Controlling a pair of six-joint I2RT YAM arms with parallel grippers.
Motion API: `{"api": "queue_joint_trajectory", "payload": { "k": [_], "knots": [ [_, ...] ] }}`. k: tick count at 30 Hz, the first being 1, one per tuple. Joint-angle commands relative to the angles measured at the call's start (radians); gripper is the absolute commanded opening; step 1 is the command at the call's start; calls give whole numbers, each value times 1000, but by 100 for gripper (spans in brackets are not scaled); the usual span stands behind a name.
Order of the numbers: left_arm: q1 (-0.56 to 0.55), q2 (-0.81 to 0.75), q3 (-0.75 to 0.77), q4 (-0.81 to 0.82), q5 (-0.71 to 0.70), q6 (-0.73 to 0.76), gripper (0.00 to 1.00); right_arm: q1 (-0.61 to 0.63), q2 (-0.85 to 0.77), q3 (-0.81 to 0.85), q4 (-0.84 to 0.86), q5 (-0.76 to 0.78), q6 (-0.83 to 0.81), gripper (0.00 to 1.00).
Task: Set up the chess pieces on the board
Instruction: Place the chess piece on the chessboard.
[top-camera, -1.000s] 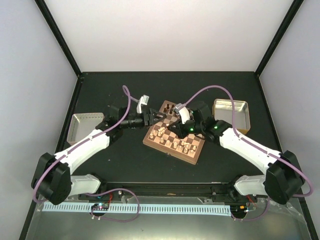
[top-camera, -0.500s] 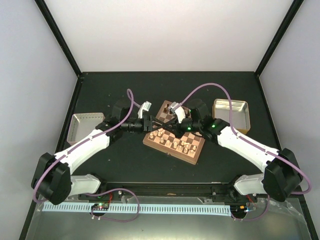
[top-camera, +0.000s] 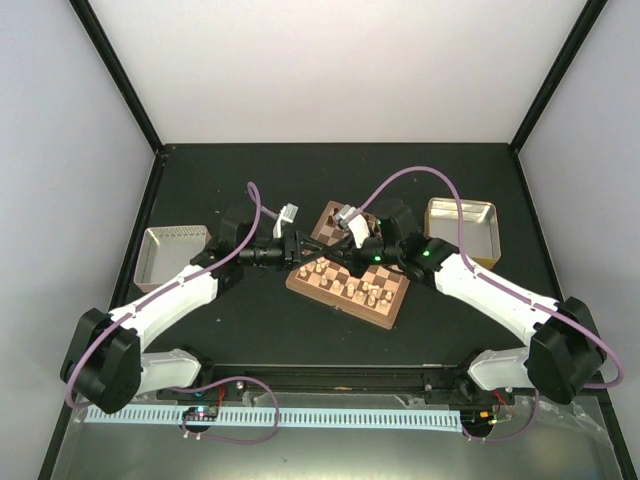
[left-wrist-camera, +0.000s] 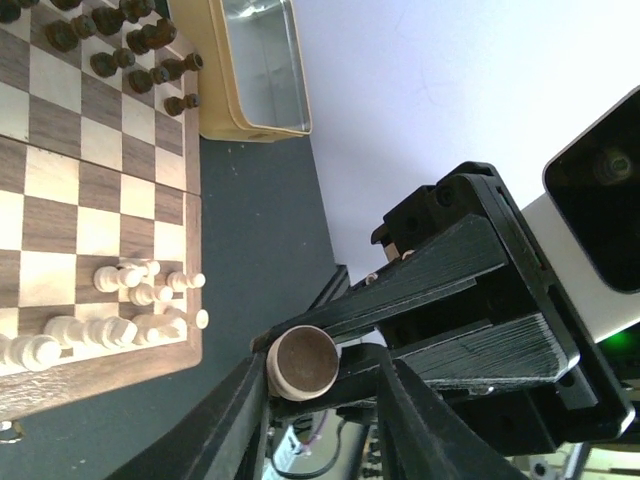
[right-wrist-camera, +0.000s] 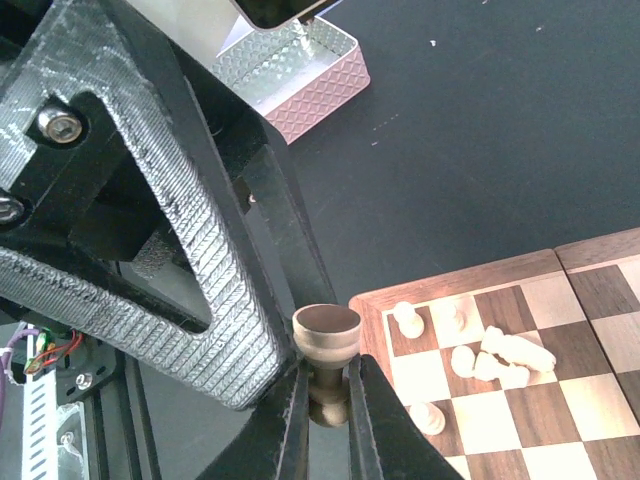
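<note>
Your pale piece (right-wrist-camera: 325, 335) is up between the two claws, just off the corner of the board (right-wrist-camera: 590, 400); turned wood, a waisted neck, and a round flat base with a paler rim facing the left wrist camera. Your right gripper (right-wrist-camera: 327, 378) has it; both slim fingers are pressed onto the neck, closed down to the neck's own width. Your left gripper (left-wrist-camera: 325, 368) is spread wider than the base; one black finger sits just beside the base and the other stands off it; whether the near one touches, I can't tell. From the right wrist, that left claw shows as a big ribbed black wedge right next to the piece.

The board is wood, checkered tan and dark brown with a plain brown border; in the top view it lies skewed to the table's edge. Pale pieces (right-wrist-camera: 495, 355) bunch on the corner squares nearest the claws; several are tipped on their sides and a few stand upright. Dark pieces (left-wrist-camera: 130, 50) crowd the opposite end, close to the gold tin (left-wrist-camera: 215, 90).

That tin is smooth metal with rounded corners, just beside the board's far end; the other tray (right-wrist-camera: 330, 95) has diamond-embossed walls and sits well apart from the board on the left arm's side.

The table (top-camera: 250, 330) is matte black; plain white walls close it in, with black frame posts running up the corners; both arms (top-camera: 500, 295) are white-shelled and reach in from the near edge to meet over the board's left side.
</note>
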Motion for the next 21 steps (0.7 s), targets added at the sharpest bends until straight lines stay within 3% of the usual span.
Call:
{"api": "queue_joint_trajectory", "payload": {
  "k": [1, 8, 12, 14, 21],
  "knots": [
    [13, -7, -10, 99, -11, -83, 30, 28, -23, 12, 32, -28, -37, 7],
    [13, 9, -19, 99, -13, -94, 22, 33, -41, 8, 37, -16, -43, 6],
    [13, 26, 0, 80, -5, -80, 34, 43, -42, 11, 31, -18, -57, 7],
    [13, 36, 15, 63, -2, -70, 36, 47, -38, 13, 25, -12, -63, 7],
    [10, 43, 14, 52, 18, -61, 10, 53, -36, 26, 15, 41, -43, 8]
  ]
}}
